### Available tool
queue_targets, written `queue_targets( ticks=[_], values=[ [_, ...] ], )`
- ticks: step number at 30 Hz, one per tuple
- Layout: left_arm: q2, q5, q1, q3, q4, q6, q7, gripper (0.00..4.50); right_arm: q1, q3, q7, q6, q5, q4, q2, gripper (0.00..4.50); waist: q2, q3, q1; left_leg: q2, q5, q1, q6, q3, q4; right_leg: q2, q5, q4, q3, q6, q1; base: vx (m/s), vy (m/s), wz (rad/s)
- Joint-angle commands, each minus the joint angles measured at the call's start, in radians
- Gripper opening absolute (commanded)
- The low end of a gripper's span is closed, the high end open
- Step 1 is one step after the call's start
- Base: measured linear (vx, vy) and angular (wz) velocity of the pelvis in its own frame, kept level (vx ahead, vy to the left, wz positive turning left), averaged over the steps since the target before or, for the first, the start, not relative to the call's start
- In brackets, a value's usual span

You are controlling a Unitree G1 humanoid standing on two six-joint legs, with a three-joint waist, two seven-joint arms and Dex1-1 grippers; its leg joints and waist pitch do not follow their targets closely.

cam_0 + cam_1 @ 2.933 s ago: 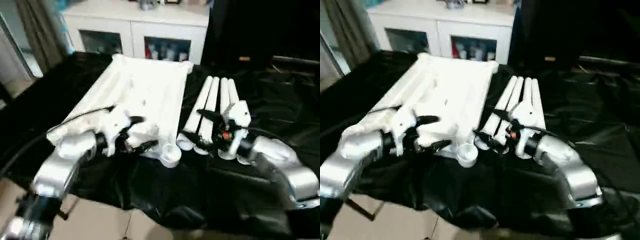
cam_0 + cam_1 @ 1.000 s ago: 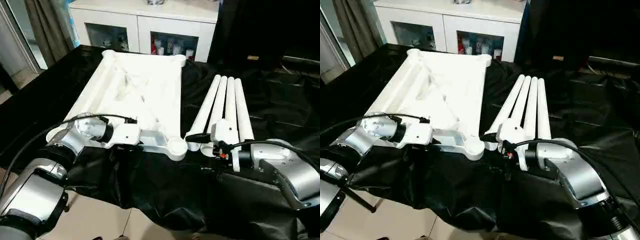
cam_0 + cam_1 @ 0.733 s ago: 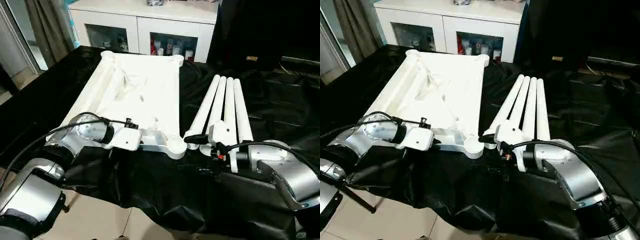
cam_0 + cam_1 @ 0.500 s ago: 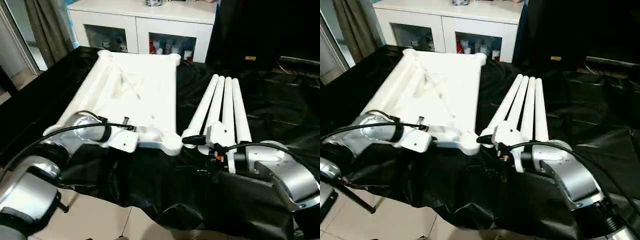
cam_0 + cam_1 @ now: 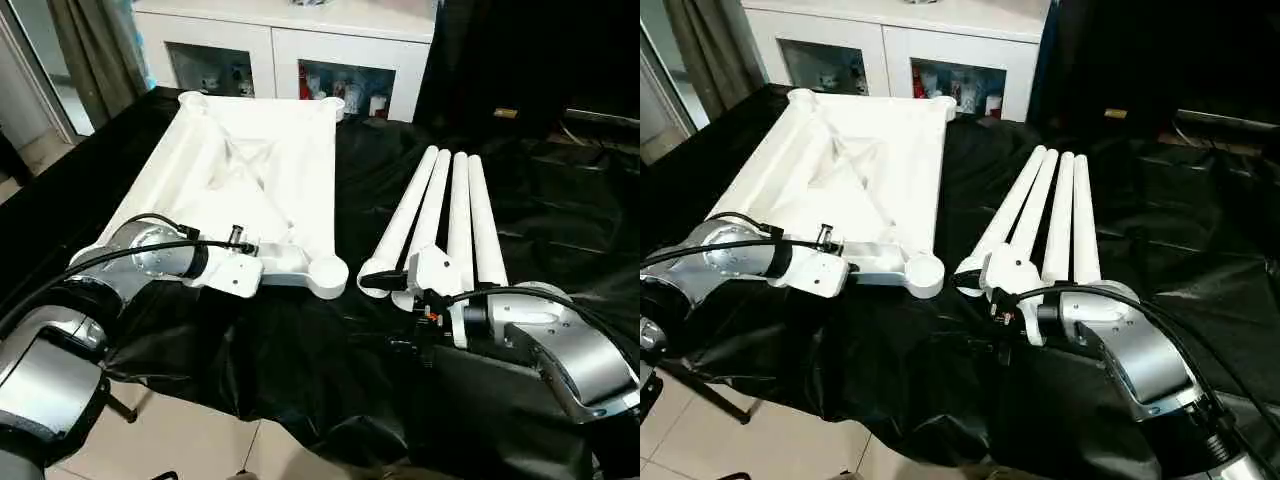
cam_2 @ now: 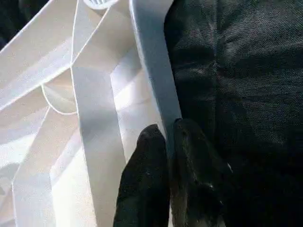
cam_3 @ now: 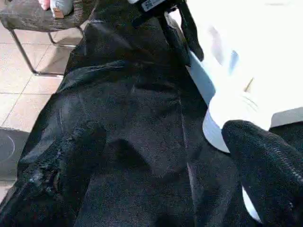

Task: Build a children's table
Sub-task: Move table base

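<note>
Two silver forearms reach over a table draped in black cloth [image 5: 300, 370]. On the left lies the children's table top [image 5: 250, 190], underside up, its X ribs and round corner sockets showing, running from the near edge of the cloth to the far side by the white cabinet [image 5: 290, 50]. The left gripper [image 6: 169, 142] is at the top's near edge, and the left wrist view shows its two black fingers [image 6: 147, 179] pinched together on the thin white rim there, one on each side. The near right corner socket [image 5: 328, 275] sits just to the right of that grip. Farther right, four white legs [image 5: 450, 215] lie side by side on the cloth, fanned slightly apart, their wide ends near and narrow ends far. The right gripper [image 5: 385, 282] sits at the near end of the leftmost leg; in the right wrist view its fingers [image 7: 265, 161] stand wide apart, with black cloth between them. The cabinet's glass-fronted shelves hold small bottles whose labels are too small to read; no other writing can be made out.
</note>
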Motion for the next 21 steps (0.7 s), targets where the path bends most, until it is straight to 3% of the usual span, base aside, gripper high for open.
queue_targets(
  ticks=[1, 4, 8, 9, 12, 16, 21],
  values=[
    [0.032, -0.003, 0.022, 0.018, 0.011, 0.013, -0.006, 0.03, -0.011, 0.004, 0.004, -0.015, -0.006, 0.010, 0.003, 4.50, -0.011, -0.064, 0.010, 0.070, -0.131, -0.001, 0.027, -0.026, -0.084, -0.086, -0.186, -0.064, 0.052, -0.250, 0.057, 0.000, 0.000, 0.00],
    [0.035, -0.035, 0.040, 0.032, 0.000, 0.025, -0.059, 0.03, -0.014, 0.008, 0.006, -0.016, -0.009, 0.013, 0.004, 4.50, -0.013, -0.065, 0.007, 0.071, -0.122, -0.003, 0.025, -0.027, -0.085, -0.087, -0.189, -0.062, 0.052, -0.240, 0.057, 0.000, 0.000, 0.00],
    [0.059, 0.000, 0.048, 0.019, -0.008, 0.050, -0.036, 0.03, -0.019, 0.008, 0.012, -0.019, -0.011, 0.020, 0.007, 4.50, -0.012, -0.065, 0.004, 0.071, -0.110, -0.002, 0.035, -0.026, -0.084, -0.086, -0.160, -0.060, 0.052, -0.249, 0.056, 0.000, 0.000, 0.00],
    [0.060, -0.008, 0.051, 0.023, -0.006, 0.055, -0.046, 0.38, -0.020, 0.008, 0.013, -0.020, -0.012, 0.021, 0.008, 4.50, -0.012, -0.064, 0.004, 0.070, -0.114, -0.002, 0.034, -0.025, -0.084, -0.085, -0.170, -0.061, 0.052, -0.247, 0.056, 0.000, 0.000, 0.00],
    [0.074, -0.062, 0.075, 0.046, -0.026, 0.082, -0.131, 0.78, -0.024, 0.006, 0.015, -0.019, -0.012, 0.022, 0.010, 4.50, -0.012, -0.063, 0.004, 0.071, -0.121, -0.002, 0.028, -0.025, -0.086, -0.087, -0.197, -0.063, 0.053, -0.243, 0.055, 0.000, 0.000, 0.00],
    [0.091, -0.110, 0.105, 0.068, -0.069, 0.110, -0.208, 0.99, -0.026, 0.003, 0.017, -0.021, -0.010, 0.026, 0.009, 4.50, -0.010, -0.062, 0.001, 0.074, -0.146, 0.005, 0.019, -0.024, -0.088, -0.085, -0.208, -0.063, 0.054, -0.245, 0.050, 0.000, 0.000, 0.00],
    [0.121, -0.177, 0.144, 0.106, -0.149, 0.115, -0.241, 1.42, -0.032, -0.007, 0.018, -0.028, -0.010, 0.033, 0.008, 4.50, -0.010, -0.064, 0.009, 0.076, -0.140, 0.008, 0.017, -0.022, -0.090, -0.084, -0.149, -0.057, 0.054, -0.264, 0.049, 0.000, 0.000, 0.00]
  ],
)
